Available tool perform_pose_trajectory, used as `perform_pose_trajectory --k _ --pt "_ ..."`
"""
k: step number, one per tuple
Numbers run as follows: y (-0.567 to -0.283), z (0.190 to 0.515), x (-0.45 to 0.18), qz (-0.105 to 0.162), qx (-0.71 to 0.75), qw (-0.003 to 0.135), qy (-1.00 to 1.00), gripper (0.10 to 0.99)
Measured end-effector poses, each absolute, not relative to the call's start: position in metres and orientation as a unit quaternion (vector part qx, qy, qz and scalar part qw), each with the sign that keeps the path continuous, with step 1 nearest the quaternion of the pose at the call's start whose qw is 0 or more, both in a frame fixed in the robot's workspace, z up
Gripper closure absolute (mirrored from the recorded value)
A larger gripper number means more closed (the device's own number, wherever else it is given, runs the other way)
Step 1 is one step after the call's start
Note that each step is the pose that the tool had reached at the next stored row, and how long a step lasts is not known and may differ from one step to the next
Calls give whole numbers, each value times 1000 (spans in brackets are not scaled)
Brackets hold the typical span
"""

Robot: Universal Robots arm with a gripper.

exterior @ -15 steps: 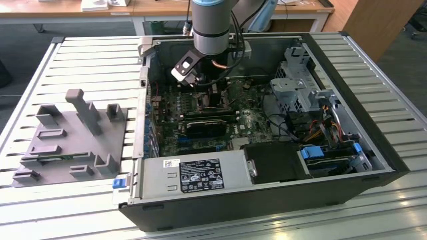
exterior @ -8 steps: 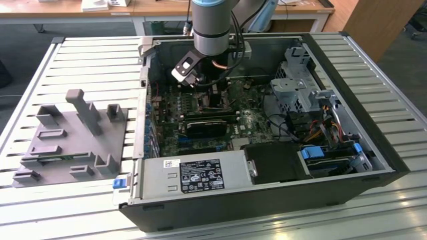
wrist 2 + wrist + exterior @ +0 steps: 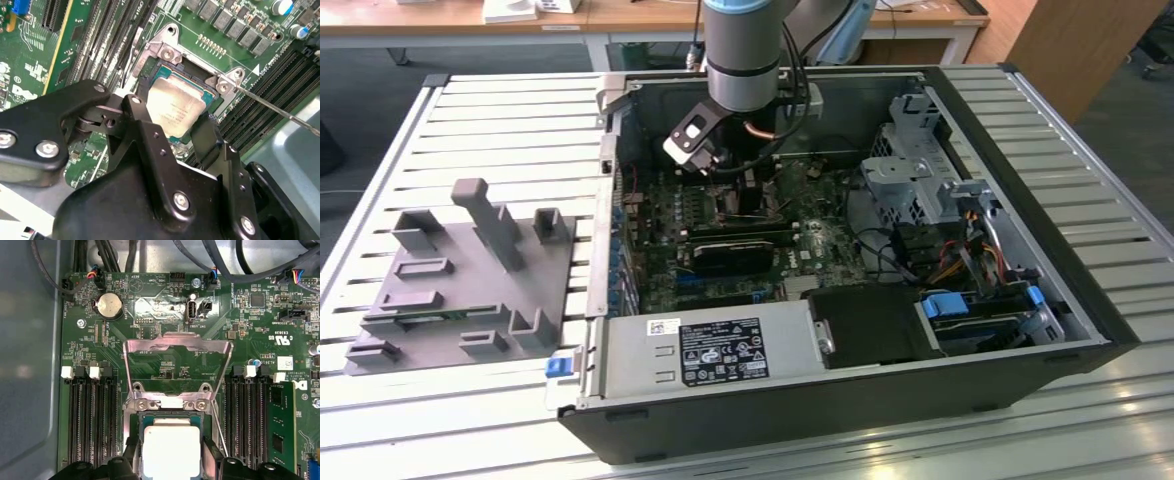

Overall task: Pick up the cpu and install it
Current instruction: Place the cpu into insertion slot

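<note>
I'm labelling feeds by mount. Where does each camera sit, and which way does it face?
Exterior view: off the arm, high, looking down into the open computer case; arm visible.
Second wrist view: at the wrist, slanting past the gripper onto the cpu.
First wrist view: at the wrist, straight down on the motherboard.
Shared: both wrist views show cpu and gripper.

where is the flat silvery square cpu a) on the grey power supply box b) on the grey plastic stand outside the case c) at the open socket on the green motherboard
c: in the first wrist view the silvery cpu sits at the socket on the green motherboard, metal load plate flipped up.
</note>
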State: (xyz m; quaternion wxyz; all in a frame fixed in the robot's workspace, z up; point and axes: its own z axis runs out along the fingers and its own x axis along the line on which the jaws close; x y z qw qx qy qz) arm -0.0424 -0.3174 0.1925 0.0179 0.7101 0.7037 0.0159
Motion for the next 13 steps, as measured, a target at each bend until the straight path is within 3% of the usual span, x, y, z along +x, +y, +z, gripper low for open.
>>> perform_pose_trajectory --k 10,12,13 --pt "-317 200 -42 16 710 18 704 475" --pt "-317 202 -42 16 710 18 704 490" --pt "-317 203 -42 16 710 18 704 553"
